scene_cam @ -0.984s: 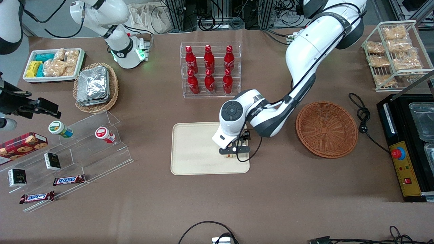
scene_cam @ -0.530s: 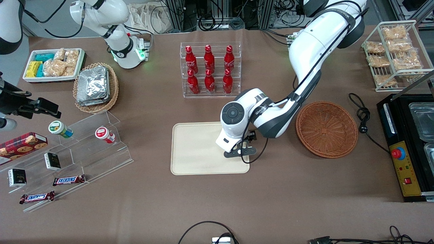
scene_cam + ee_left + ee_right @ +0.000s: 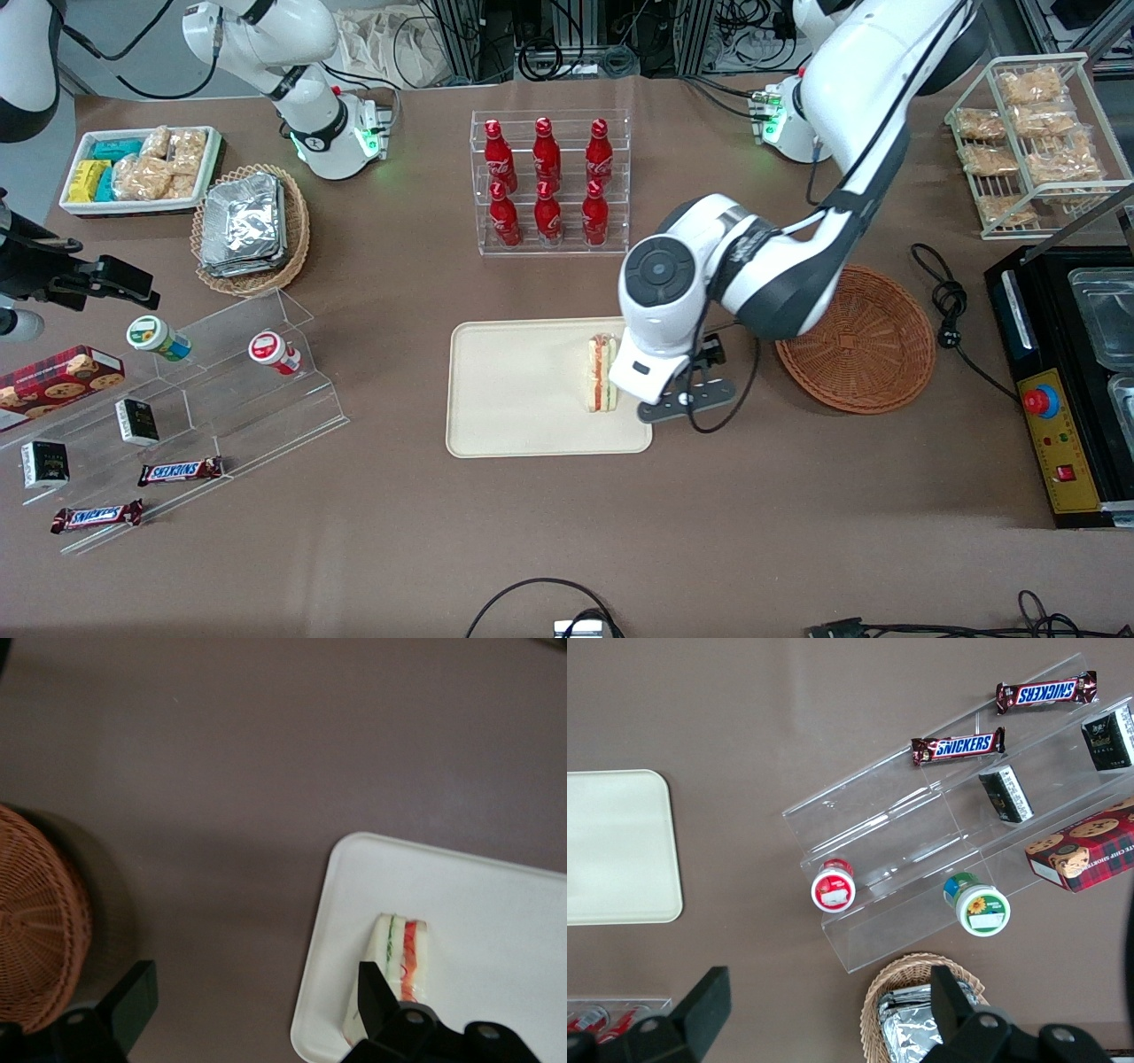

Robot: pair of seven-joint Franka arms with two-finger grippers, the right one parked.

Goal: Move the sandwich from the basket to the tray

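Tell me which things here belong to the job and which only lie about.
Job: sandwich on tray; basket; open pincer above the tray's edge.
Lying about: cola bottles, foil packs, Snickers bars, cookie box.

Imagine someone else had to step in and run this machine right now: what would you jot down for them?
Gripper: open, holding nothing, raised above the table between the tray's edge and the basket.
Sandwich: lying on the tray, near the edge closest to the basket, free of the fingers.
Basket: beside the tray, toward the working arm's end; nothing shows in the part in view.
Done: sandwich delivered and released.
Left: only pull the arm clear, as far as I can judge.
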